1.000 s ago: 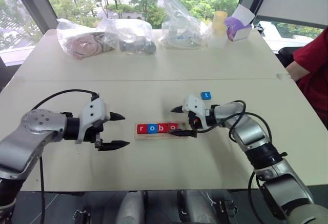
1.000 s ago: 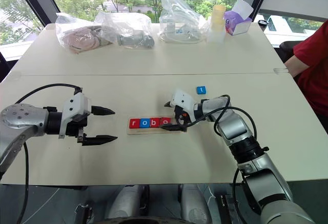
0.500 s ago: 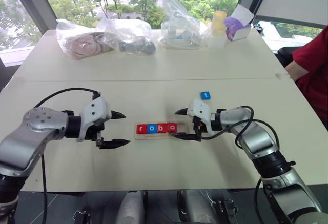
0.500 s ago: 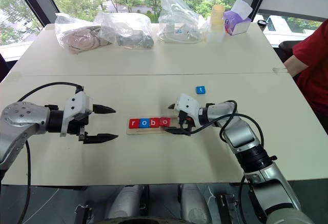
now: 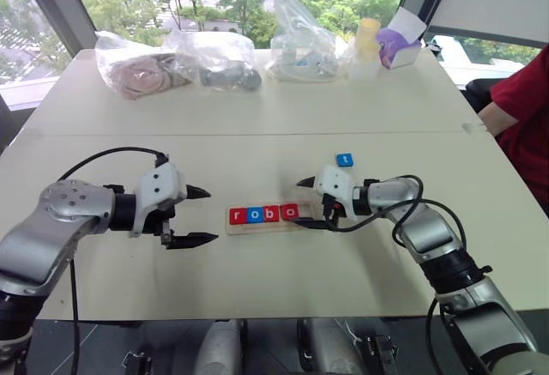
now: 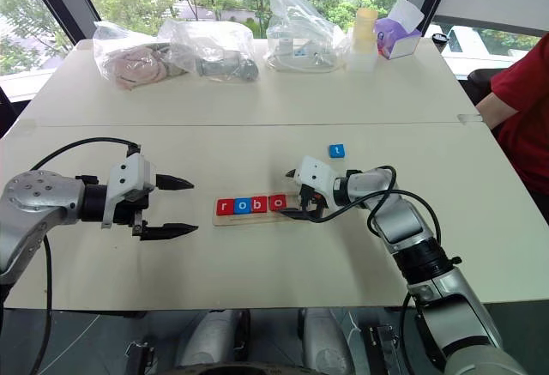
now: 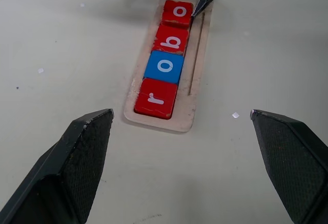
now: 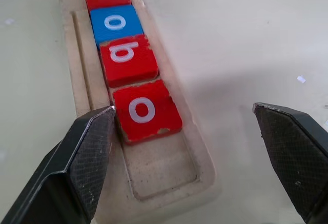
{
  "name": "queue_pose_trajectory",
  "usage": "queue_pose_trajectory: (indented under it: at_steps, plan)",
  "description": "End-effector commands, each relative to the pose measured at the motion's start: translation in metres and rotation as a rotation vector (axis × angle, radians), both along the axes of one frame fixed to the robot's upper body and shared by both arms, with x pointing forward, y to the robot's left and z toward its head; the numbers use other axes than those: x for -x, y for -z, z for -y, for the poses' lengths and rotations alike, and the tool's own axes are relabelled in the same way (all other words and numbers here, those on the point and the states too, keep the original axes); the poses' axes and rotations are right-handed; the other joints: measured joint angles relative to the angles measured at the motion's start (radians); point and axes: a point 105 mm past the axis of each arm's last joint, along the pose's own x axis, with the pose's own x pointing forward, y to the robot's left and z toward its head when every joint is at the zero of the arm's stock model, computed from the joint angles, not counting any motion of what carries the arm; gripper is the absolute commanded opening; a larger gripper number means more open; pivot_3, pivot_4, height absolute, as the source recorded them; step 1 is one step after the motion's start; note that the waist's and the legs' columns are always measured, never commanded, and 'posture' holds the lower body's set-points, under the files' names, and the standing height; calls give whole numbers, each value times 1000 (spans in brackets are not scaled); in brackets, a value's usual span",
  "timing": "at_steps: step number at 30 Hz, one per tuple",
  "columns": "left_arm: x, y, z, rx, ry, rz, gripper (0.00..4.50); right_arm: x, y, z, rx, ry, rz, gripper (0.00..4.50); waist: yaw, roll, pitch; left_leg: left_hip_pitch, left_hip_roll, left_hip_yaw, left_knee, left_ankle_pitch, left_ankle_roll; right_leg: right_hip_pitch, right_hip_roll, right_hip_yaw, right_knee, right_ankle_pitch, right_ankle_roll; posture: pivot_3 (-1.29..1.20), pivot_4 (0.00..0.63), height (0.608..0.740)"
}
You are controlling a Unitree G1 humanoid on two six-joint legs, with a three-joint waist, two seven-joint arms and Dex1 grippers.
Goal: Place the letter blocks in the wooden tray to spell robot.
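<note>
The wooden tray [image 5: 304, 218] lies at the table's middle. It holds the letter blocks red r [image 7: 156, 98], blue o [image 7: 164, 66], red b [image 7: 172, 38] and red o [image 8: 146, 110] in a row. The slot [image 8: 164, 175] at its right end is bare. A blue t block [image 5: 344, 160] lies on the table behind and to the right of the tray. My right gripper [image 5: 302, 203] stands open with its fingers astride the tray's right end, next to the last o. My left gripper [image 5: 208, 215] is open and holds nothing, a short way left of the tray.
Clear bags of items [image 5: 214, 59], a yellow cup [image 5: 367, 36] and a purple-and-white box [image 5: 399, 45] line the table's far edge. A person in a red sleeve [image 5: 525, 105] sits at the right side. Bare tabletop surrounds the tray.
My right wrist has rolled a little and its forearm has dropped lower. The blocks, the tray and my left gripper have stayed where they were.
</note>
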Motion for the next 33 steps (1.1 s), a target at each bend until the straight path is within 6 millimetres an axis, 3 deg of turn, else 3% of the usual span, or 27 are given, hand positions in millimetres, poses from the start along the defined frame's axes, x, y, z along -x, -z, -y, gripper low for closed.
queue_pose_trajectory:
  at_steps: [1, 3, 7, 10, 13, 20, 23, 27, 30, 33]
  plan:
    - [0, -13, 9, 46, 25, 43, 4500, 12, -37, 5, -94, -1, 49, 4442, 3, 0, 0, 0, 0, 0, 0, 0, 0, 0, 0, 0, 0, 0, 0, 0, 150, 740]
    - [-1, -19, 15, 87, 32, 54, 4500, 14, -46, 11, -136, 46, 35, 4442, 4, 0, 0, 0, 0, 0, 0, 0, 0, 1, -1, 0, 0, 0, 0, 0, 150, 740]
    - [-12, -38, 35, 229, 28, 118, 4500, -24, -66, 53, -341, 456, 4, 4442, 4, -1, 0, 0, 0, -1, 2, 0, 0, 2, -1, 0, 0, 0, 0, 0, 150, 740]
    - [-20, -43, 44, 270, 22, 154, 4500, -41, -60, 76, -360, 676, 15, 4442, 1, -1, 0, 1, -1, -1, 2, 0, 0, 2, -1, 0, 0, 0, 0, 0, 150, 740]
    - [-29, -45, 54, 298, 45, 162, 4500, -58, -40, 92, -332, 927, -13, 4442, -2, 0, -1, 1, -2, 0, 1, 0, 0, 2, 0, 0, 1, 0, 0, 0, 150, 740]
    - [-50, -46, 67, 326, 49, 188, 4500, -75, -5, 77, -326, 1082, -75, 4442, -4, 0, -1, 0, -2, 1, 0, 0, -1, -1, 1, 0, 3, 0, 0, 0, 150, 740]
    - [-50, -45, 68, 333, 50, 187, 4500, -77, 12, 69, -292, 1091, -135, 4442, -5, 0, -1, 0, -3, 0, 0, 0, -1, -1, 0, 0, 3, 0, 0, 0, 150, 740]
    - [-46, -38, 65, 309, 53, 170, 4500, -85, 16, 67, -233, 1112, -86, 4442, -11, 0, -1, 1, -2, 0, 0, 0, -1, 0, 0, 1, 3, 0, 0, 0, 150, 740]
    - [-47, -39, 62, 308, 39, 176, 4500, -88, 19, 67, -196, 1105, -56, 3615, -15, 0, -1, 2, -2, 0, 0, 0, -1, 1, 1, 1, 3, 0, 0, 0, 150, 740]
    - [-46, -37, 61, 306, 36, 175, 4500, -88, 18, 67, -177, 1101, -33, 2155, -17, 0, -1, 2, -2, 0, 1, 0, -1, 2, 1, 1, 3, 0, 0, 0, 150, 740]
